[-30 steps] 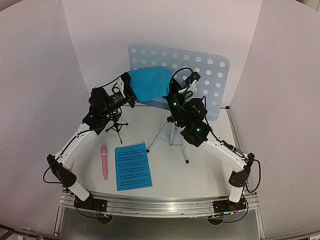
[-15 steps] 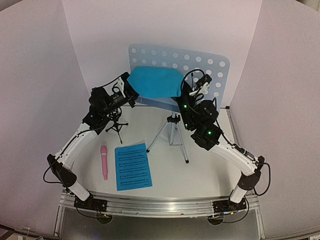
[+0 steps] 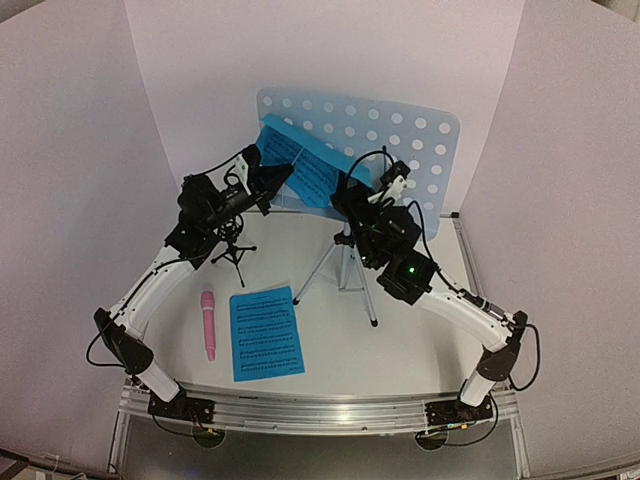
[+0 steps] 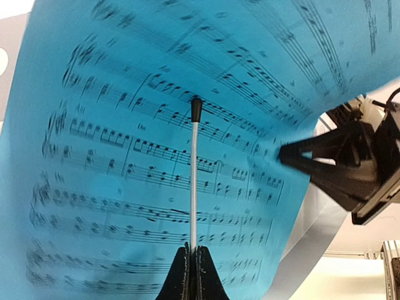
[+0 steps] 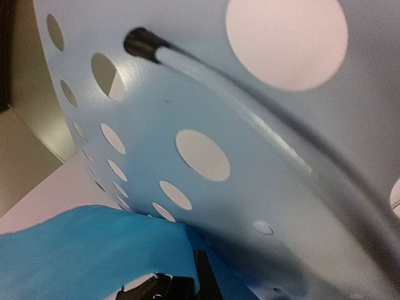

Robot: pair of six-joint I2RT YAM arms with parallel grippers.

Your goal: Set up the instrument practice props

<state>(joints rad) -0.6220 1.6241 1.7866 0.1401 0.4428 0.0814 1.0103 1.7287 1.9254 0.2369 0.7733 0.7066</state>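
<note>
Blue sheet-music page (image 3: 305, 172) has turned printed-face outward, leaning on the perforated desk (image 3: 420, 150) at the rear edge of the surface (image 3: 400, 350); left claw (image 4: 192, 275) pinches a thin silver rod and right claw (image 4: 284, 155) the page; placement appears nearly complete.

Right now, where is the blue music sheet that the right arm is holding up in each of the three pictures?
Top view: the music sheet sits upper centre, against the holed stand plate.
Left wrist: it fills the picture, behind a thin silver rod.
Right wrist: it is a curled strip at bottom left.
Shared landmark: the holed stand plate, plain in the top and right wrist views.
</note>
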